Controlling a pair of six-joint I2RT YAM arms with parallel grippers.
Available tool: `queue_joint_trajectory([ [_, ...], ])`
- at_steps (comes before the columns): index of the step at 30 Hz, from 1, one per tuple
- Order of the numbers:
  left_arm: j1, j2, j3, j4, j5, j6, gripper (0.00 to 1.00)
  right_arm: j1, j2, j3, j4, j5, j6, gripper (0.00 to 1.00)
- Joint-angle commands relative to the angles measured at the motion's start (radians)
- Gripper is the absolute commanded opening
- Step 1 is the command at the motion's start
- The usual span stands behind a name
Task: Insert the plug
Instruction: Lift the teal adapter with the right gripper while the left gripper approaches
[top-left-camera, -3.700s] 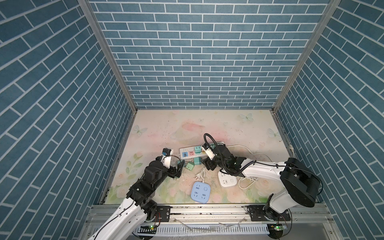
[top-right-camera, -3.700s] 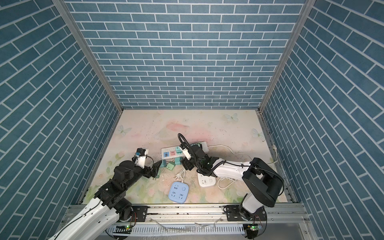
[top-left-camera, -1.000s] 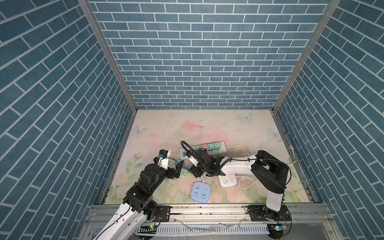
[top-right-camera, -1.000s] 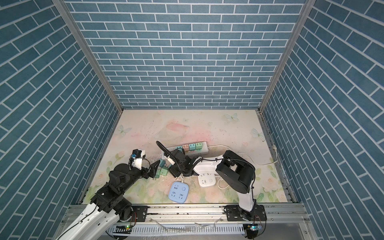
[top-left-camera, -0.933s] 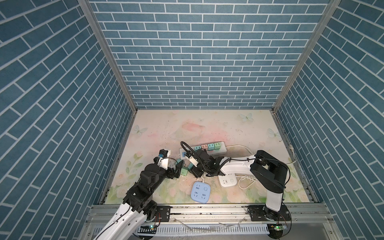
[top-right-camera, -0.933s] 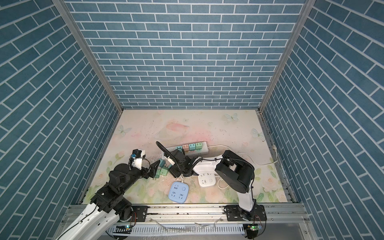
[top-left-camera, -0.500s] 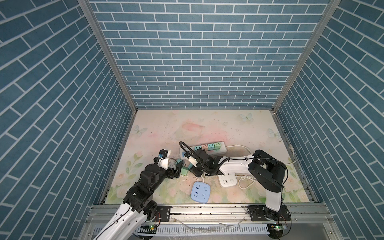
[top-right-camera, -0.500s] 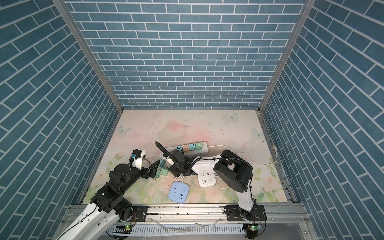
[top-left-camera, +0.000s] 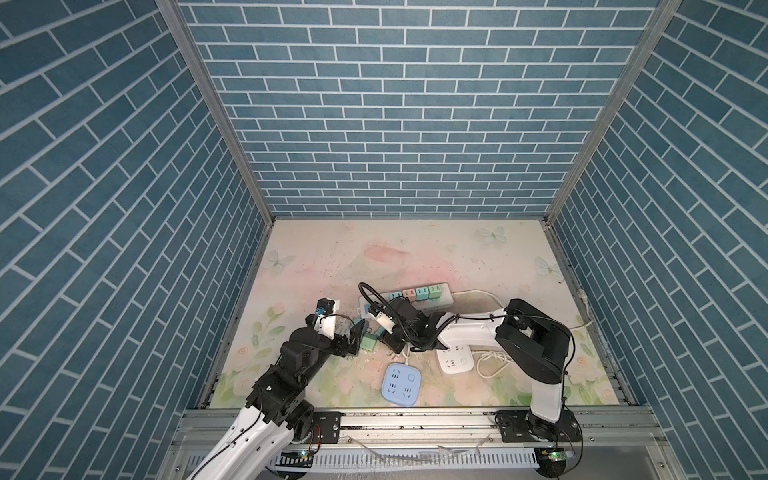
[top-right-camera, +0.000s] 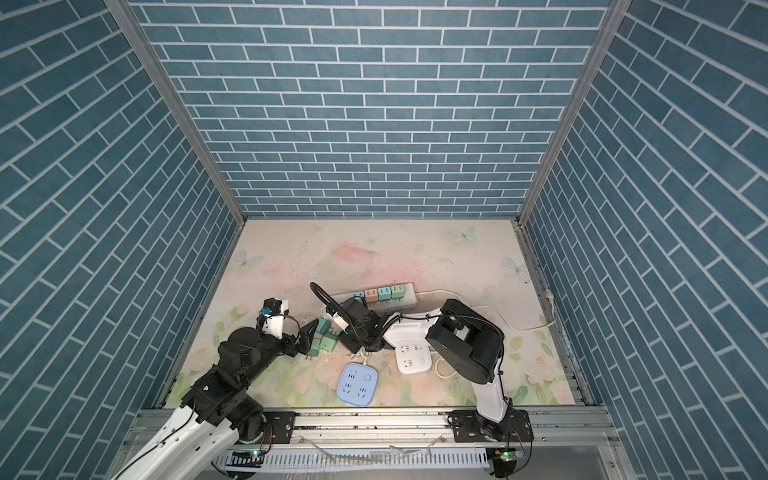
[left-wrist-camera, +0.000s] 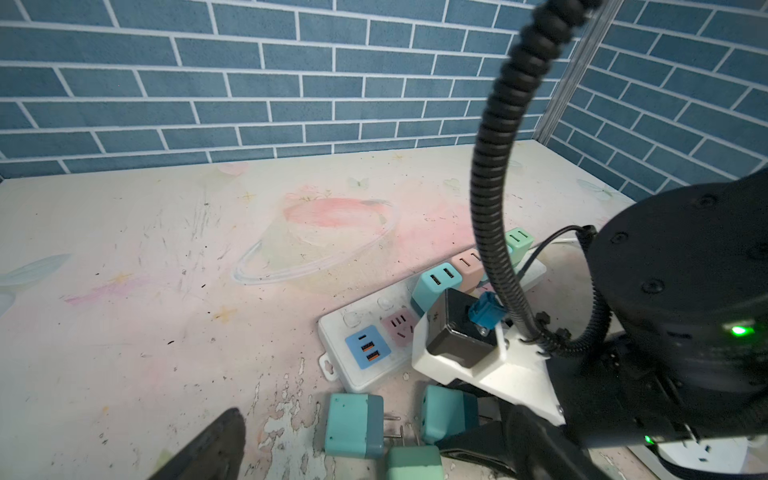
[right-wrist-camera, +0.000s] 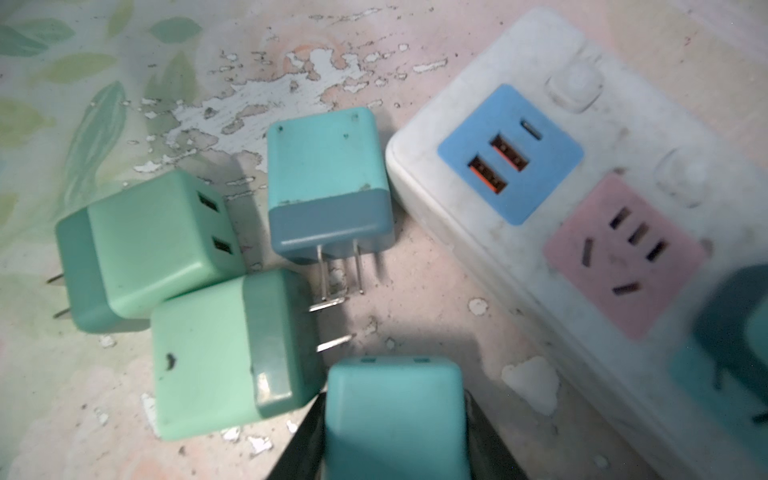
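Observation:
A teal plug (right-wrist-camera: 395, 415) lies on the mat with my right gripper (right-wrist-camera: 392, 440) shut on it, one black finger against each side. That gripper (top-left-camera: 388, 338) is low at the near left end of the white power strip (right-wrist-camera: 478, 216), whose pink socket (right-wrist-camera: 623, 253) is free beside a blue USB panel (right-wrist-camera: 509, 153). Three loose plugs lie close by: a teal one (right-wrist-camera: 328, 166) and two green ones (right-wrist-camera: 153, 237) (right-wrist-camera: 212, 353). My left gripper (left-wrist-camera: 382, 440) stands wide open high beside the pile, holding nothing. In the left wrist view the held plug (left-wrist-camera: 444, 411) lies by the strip (left-wrist-camera: 336, 332).
Several coloured plugs (top-left-camera: 419, 294) sit in the far half of the strip. A blue socket cube (top-left-camera: 402, 377) and a white one (top-left-camera: 455, 358) with a coiled cord (top-left-camera: 490, 361) lie near the front edge. Brick walls close off three sides.
The right arm swung left from the strip to the plug pile, and its jaws have closed in on the teal plug. The left arm has barely moved and stays open.

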Motion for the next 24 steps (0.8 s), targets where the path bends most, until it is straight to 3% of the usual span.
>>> queue_joint_trajectory([
  [1,0.000,0.001,-0.003,-0.022,-0.034,-0.011,0.99,0.002,-0.057,-0.044,0.009,-0.011,-0.014,0.32],
  [14,0.002,-0.084,-0.013,-0.052,-0.070,-0.033,1.00,0.004,-0.402,-0.260,0.195,0.140,-0.097,0.12],
  [24,0.002,-0.079,0.025,-0.012,0.062,-0.069,1.00,0.004,-0.620,-0.415,0.352,0.217,-0.247,0.03],
])
